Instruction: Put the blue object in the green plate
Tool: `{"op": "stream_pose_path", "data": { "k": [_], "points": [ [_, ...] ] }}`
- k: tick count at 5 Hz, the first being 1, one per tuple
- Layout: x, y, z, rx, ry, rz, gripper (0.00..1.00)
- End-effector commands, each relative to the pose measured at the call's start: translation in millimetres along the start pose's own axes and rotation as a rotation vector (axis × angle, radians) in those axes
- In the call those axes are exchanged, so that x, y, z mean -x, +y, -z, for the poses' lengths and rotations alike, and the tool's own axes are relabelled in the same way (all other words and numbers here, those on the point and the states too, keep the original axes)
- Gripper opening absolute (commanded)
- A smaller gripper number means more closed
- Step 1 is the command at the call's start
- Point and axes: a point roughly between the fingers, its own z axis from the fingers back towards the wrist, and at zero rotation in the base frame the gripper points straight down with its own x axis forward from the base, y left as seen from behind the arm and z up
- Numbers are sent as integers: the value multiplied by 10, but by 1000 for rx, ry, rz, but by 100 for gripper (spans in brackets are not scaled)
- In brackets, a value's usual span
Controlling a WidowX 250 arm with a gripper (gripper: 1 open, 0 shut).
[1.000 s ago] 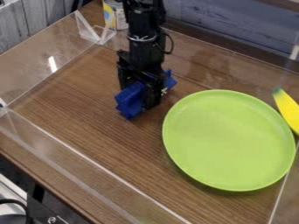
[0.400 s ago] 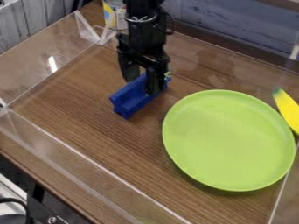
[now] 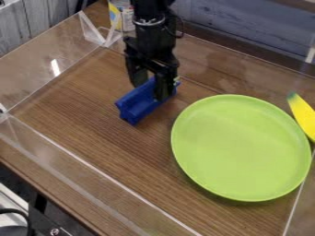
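Blue block (image 3: 136, 106) is on the wood table (image 3: 74, 103), left of the green plate (image 3: 241, 147) in the view; more of it shows now, as the black hand (image 3: 151, 89) went up a bit; I can't tell if it grips; the block still needs to go on the plate.

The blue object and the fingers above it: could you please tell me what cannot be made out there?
- Camera view: part of the blue object, hidden behind the fingers.
- Camera view: whether the fingers touch it, too dark and blurred.
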Motion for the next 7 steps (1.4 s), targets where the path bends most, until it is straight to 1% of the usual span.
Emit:
{"op": "stream_pose_path", "data": {
  "k": [1, 3, 4, 7],
  "points": [
    [-13, 77, -6, -17, -17, -10, 100],
    [13, 141, 185, -8, 14, -22, 100],
    [13, 154, 218, -6, 13, -30, 0],
    [-3, 158, 263, -2, 6, -51, 0]
  ]
}}
